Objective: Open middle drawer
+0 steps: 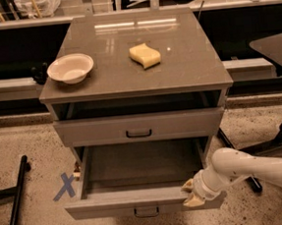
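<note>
The middle drawer is a wide grey drawer pulled far out of the cabinet, and its plain grey inside shows. Its low front panel carries a small black handle at the centre. My gripper, on a white arm coming in from the right, sits at the right end of the front panel's top rim, well to the right of the handle.
The drawer above has a black handle and stands slightly out. On the cabinet top are a white bowl and a yellow sponge. A black bar and a blue X mark lie on the floor at the left. A chair base is at the right.
</note>
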### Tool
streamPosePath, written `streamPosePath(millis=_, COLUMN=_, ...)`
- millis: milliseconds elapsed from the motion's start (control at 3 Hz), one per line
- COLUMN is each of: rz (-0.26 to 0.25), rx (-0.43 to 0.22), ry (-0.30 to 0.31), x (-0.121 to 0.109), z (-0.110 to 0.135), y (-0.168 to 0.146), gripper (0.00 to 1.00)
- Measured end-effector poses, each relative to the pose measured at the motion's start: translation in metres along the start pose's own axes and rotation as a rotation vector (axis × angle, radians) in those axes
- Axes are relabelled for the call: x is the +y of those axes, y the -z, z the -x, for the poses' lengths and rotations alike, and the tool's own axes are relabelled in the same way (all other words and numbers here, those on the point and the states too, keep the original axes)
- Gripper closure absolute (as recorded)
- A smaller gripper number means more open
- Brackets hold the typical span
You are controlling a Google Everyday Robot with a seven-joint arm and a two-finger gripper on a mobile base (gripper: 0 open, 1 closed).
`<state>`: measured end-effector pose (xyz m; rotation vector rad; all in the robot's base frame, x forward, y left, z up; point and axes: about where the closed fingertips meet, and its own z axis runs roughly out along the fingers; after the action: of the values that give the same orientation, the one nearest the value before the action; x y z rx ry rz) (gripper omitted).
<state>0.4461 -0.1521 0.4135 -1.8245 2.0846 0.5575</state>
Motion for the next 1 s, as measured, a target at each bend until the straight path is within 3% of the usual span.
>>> streamPosePath(millis=667, rz=-0.004, rx=0.002, ry=-0.005, x=0.018, z=-0.004, y=0.001, gripper=1.00)
streamPosePath(millis=1000, rz=0.025, rx=-0.015, ry=-0.023, x=0.057, z=-0.016, y=-0.009, gripper=1.00)
